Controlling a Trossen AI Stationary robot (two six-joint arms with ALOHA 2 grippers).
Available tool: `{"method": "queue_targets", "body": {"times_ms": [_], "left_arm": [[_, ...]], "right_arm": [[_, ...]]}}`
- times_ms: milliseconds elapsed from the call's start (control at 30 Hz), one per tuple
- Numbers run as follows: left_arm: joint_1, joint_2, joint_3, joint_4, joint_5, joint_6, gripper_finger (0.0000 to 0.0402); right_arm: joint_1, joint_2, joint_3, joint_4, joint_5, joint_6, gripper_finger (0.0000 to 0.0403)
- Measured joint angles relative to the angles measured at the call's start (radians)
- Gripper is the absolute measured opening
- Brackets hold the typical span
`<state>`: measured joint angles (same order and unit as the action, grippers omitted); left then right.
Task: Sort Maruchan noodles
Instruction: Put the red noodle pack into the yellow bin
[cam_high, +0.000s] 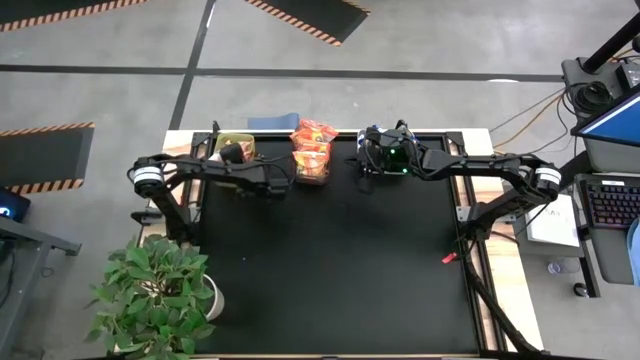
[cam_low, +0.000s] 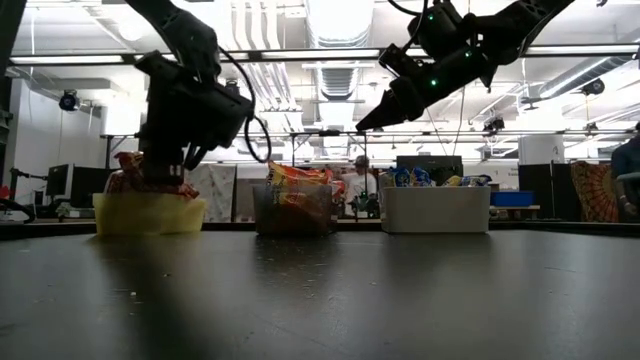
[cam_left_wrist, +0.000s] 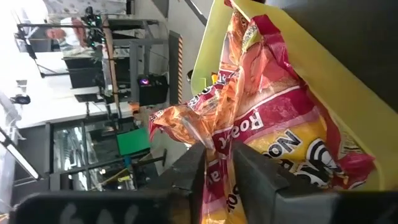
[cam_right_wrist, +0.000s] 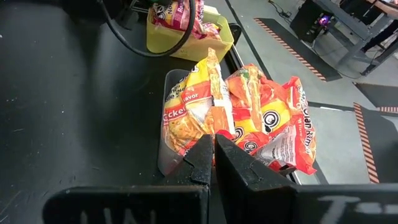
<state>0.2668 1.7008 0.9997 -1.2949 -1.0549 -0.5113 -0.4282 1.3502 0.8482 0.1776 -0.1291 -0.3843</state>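
Three bins stand along the table's far edge. The yellow-green bin (cam_high: 236, 146) (cam_low: 150, 215) holds pink-red packets (cam_left_wrist: 298, 124). The middle see-through bin (cam_low: 292, 210) (cam_right_wrist: 166, 143) is heaped with orange-red packets (cam_high: 312, 148) (cam_right_wrist: 267, 124). The white bin (cam_low: 435, 210) holds blue-and-yellow packets (cam_low: 415, 178). My left gripper (cam_low: 178, 155) (cam_left_wrist: 217, 168) hangs over the yellow-green bin, shut on a pink-red packet. My right gripper (cam_low: 368, 124) (cam_right_wrist: 213, 155) is raised above and between the middle and white bins. It is shut and holds nothing. My left gripper pinches a pink-red packet between its two fingers at a crinkled part (cam_left_wrist: 219, 155) near the packet's middle. The fingers come from above, pointing down into the bin. The packet lies against the yellow-green bin's wall (cam_left_wrist: 348, 106), with one end sticking up over the rim.
The black table mat (cam_high: 330, 270) stretches from the bins to the near edge. A potted plant (cam_high: 155, 295) stands at the near left corner. A small red object (cam_high: 449, 258) lies at the mat's right edge. A person (cam_low: 360, 185) shows in the room behind the table.
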Motion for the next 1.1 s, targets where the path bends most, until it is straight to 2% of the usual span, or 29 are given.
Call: {"method": "queue_targets", "body": {"times_ms": [233,400,667,967,1100], "left_arm": [[0.0,0.0,0.078,-0.039,0.004,-0.029,0.0128],[-0.002,-0.003,0.129,-0.003,0.001,-0.095,0.0147],[0.042,-0.013,0.081,0.03,-0.051,-0.305,0.0105],[0.094,-0.013,-0.067,0.286,-0.03,-0.257,0.0056],[0.094,-0.014,-0.079,0.322,-0.003,-0.248,0.0049]], "right_arm": [[0.0,0.0,0.0,-0.003,0.0,0.0,0.0009],[0.0,0.0,0.0,-0.003,0.0,0.0,0.0009],[0.0,0.0,0.0,-0.005,0.0,0.0,0.0009],[0.0,0.0,0.0,-0.004,0.0,0.0,0.0009],[0.0,0.0,0.0,-0.003,0.0,-0.007,0.0009]]}}
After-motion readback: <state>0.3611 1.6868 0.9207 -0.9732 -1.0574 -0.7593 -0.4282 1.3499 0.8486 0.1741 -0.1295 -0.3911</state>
